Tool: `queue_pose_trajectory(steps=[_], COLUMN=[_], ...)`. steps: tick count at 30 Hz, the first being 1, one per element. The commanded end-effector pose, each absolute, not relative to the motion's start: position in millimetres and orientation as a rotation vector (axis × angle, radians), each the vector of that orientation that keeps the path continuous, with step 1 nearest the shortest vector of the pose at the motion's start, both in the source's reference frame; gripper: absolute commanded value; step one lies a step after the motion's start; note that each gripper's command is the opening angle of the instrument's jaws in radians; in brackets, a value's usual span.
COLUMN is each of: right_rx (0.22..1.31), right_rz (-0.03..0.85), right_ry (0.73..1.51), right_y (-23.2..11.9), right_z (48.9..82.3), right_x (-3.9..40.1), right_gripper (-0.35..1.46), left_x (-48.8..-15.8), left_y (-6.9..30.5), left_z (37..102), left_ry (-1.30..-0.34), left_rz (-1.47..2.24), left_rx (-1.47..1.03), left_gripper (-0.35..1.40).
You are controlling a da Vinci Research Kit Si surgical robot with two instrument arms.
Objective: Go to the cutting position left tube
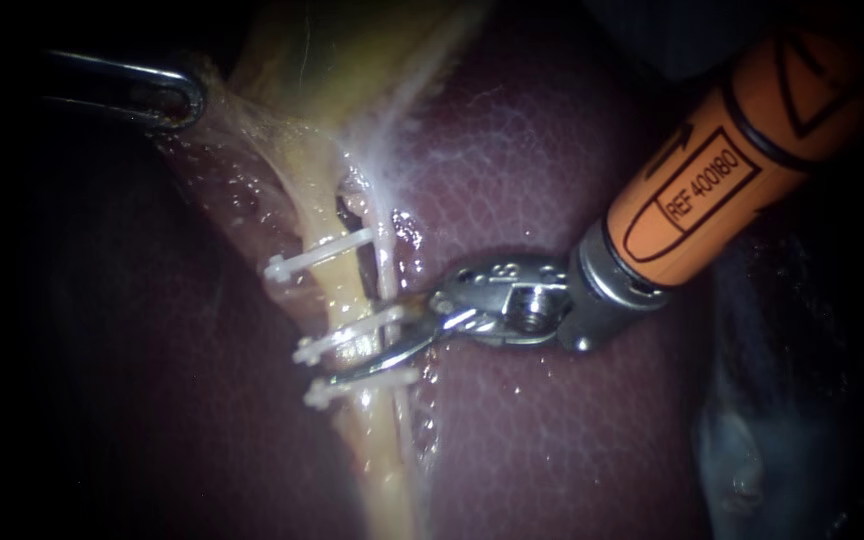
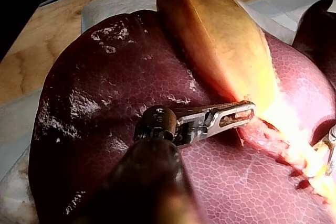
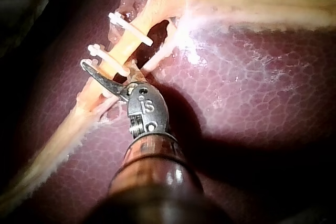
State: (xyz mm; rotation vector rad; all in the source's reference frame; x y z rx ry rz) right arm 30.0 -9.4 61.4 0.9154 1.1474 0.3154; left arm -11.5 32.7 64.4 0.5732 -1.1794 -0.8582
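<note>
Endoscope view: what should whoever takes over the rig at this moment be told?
Left instrument: jaws shut on the gallbladder, holding it taut.
Right instrument: jaws open, one blade lying across the left tube between the middle clip and lower clip; upper clip sits farther up the tube.
Done: blades appear to be at the cutting position.
Left: check that both blades straddle the tube; it is not yet cut.

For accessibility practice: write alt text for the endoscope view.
The right instrument holds its claw open at the left tube, one blade between the lower two of three white clips. Upper left, the left instrument grips the gallbladder; liver behind.
</note>
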Motion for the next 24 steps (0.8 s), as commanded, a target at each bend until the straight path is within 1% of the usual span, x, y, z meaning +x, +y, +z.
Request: queue_pose_trajectory(steps=[1, 9, 24], right_rx=[0.916, 0.933, 0.94], right_rz=[0.318, 0.334, 0.338], right_ry=[1.147, 1.137, 1.135], right_y=[-9.4, -9.1, -8.9], right_z=[61.5, 61.9, 61.4], right_x=[29.9, 29.4, 28.2], right_gripper=[1.37, 1.37, 1.37], left_x=[-11.4, -11.4, -11.4], left_y=[32.7, 32.7, 32.6], left_z=[64.3, 64.3, 64.4], left_ry=[-1.18, -1.18, -1.18], left_rz=[-0.858, -0.858, -0.857], left_rx=[0.574, 0.574, 0.573], left_gripper=[-0.35, -0.35, -0.35])
